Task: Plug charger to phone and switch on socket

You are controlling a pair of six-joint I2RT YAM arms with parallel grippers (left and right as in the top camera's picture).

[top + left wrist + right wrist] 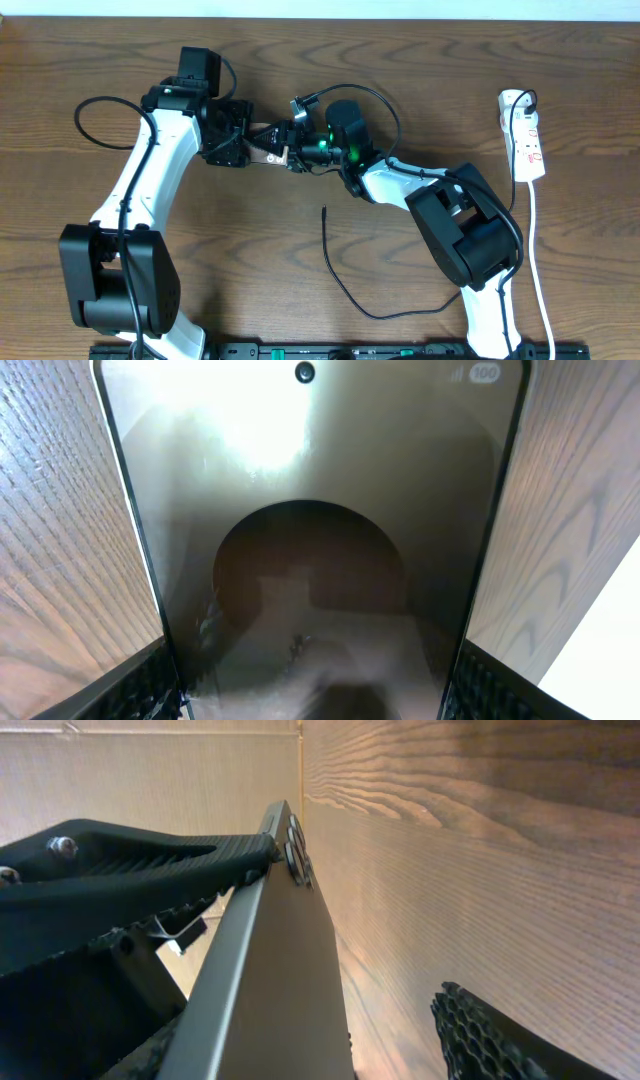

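With the phone [310, 560] clenched mid-desk in the left gripper [246, 148] and the right gripper [298, 155] spread loosely around it, its port should be kept steady for the charger [335, 270].

Both arms bent inward, their wrists meeting nose to nose. The left gripper [250, 148] had its jaws clamped on the phone [310, 510]. The right gripper [290, 155] faced it with jaws parted, one finger [140, 860] touching the phone's edge.
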